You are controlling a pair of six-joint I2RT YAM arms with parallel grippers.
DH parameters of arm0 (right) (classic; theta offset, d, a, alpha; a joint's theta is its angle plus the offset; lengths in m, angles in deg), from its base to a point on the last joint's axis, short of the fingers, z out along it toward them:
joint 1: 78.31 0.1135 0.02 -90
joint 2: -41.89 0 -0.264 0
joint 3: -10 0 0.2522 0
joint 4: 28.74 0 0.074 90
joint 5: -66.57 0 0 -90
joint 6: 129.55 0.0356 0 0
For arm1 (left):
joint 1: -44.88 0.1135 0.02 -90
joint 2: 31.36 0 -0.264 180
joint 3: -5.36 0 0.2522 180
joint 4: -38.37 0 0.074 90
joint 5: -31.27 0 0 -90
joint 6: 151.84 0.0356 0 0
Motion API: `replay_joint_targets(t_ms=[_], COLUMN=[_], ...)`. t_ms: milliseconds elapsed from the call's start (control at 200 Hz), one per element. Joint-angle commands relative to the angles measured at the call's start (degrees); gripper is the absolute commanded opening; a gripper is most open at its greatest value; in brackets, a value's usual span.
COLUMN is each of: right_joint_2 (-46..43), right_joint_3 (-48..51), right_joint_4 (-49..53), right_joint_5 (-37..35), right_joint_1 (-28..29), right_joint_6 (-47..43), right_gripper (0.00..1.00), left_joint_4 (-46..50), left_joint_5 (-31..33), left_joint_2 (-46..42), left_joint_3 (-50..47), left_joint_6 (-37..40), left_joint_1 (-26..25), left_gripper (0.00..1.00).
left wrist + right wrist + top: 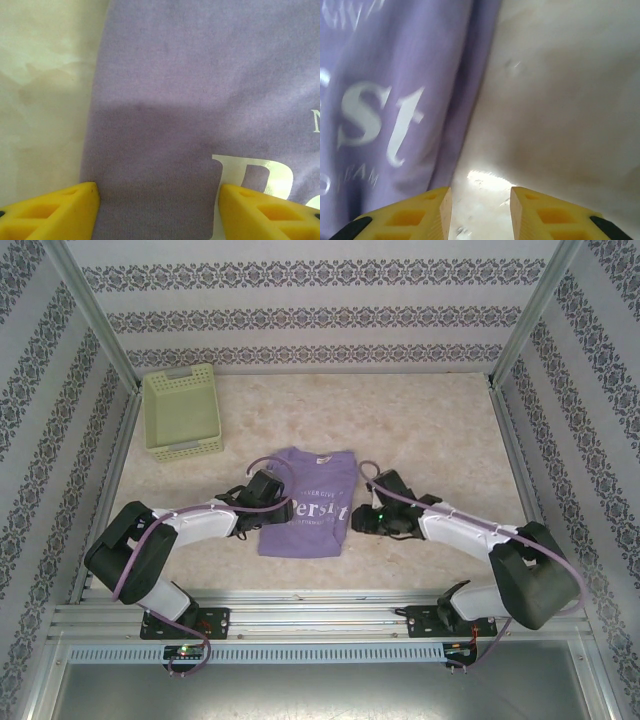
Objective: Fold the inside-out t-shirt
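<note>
Your left end effector (159, 210) hovers with fingers apart over the left margin of the t-shirt (305, 502). The right end effector (481, 212), also apart and empty, sits over bare counter (430, 430) just off the right edge. The shirt lies between them, long axis running away from you, collar far. There is open room beyond the collar.

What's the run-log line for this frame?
shirt: flat on table, print up | left gripper: open over shirt's left edge | right gripper: open over table beside shirt
</note>
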Motion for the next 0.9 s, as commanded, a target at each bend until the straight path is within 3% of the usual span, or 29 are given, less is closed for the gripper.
replay_joint_targets(t_ms=[0, 575, 724, 894], right_joint_2=[-2.1, 1.8, 0.8, -1.5], right_joint_3=[1.2, 2.3, 3.5, 5.3], right_joint_4=[-7.5, -10.0, -7.2, -7.0], right_joint_5=[0.1, -1.7, -4.2, -4.6], right_joint_1=[3.7, 10.3, 11.3, 12.4], right_joint_6=[6.3, 10.6, 12.0, 13.5], right_gripper=[0.36, 0.29, 0.41, 0.39], left_joint_4=[4.8, 5.6, 5.4, 5.2], left_joint_5=[0.1, 1.2, 1.2, 1.1], left_joint_2=[0.0, -0.6, -0.4, 0.0], left_joint_3=[-0.3, -0.9, -1.0, -0.8], left_joint_6=[1.5, 0.7, 0.6, 0.5], left_joint_1=[0.6, 0.6, 0.6, 0.6], left_gripper=[0.66, 0.66, 0.66, 0.66])
